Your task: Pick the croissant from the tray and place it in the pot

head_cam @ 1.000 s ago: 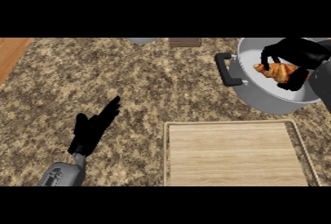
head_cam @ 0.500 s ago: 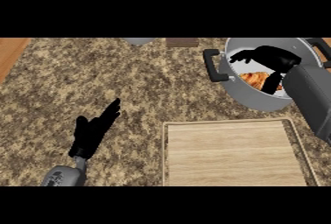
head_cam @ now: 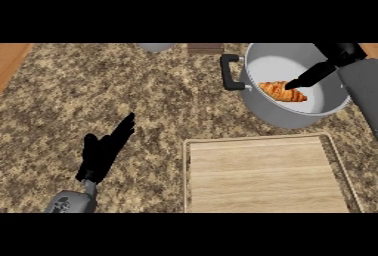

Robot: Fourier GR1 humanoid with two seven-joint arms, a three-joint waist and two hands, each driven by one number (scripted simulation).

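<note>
**Resting in the pot: croissant down, both hands open**

Looking into the pot point(head_cam: 295, 117) at the far right, you see the croissant point(head_cam: 283, 91) lying on its pale floor. It is golden orange with darker brown ridges across its back, tapered at both ends, and it lies slanted, its right tip a little nearer to you. Nothing is curled round it.

Your right hand point(head_cam: 319, 73) reaches in over the pot's far right rim. Its fingers are straight and point down-left, the tips at the middle of the croissant's far side; whether they touch it you cannot tell. Only a few fingers and part of the back of the hand show, as the rest runs out at the top edge. The grey forearm crosses the pot's right rim and hides that part of it.

The pot is grey with a black handle point(head_cam: 232, 72) on its left side. Any handle on the right is hidden behind the arm.

Your left hand point(head_cam: 102, 154) shows at the near left over the counter point(head_cam: 88, 90), open, fingers straight and pointing far-right, holding nothing.

The tray point(head_cam: 262, 175) lies near, right of centre, and its near edge is cut off. Two things at the far edge, one pale grey point(head_cam: 156, 47) and one brown point(head_cam: 205, 48), are cut off too short to name.
</note>
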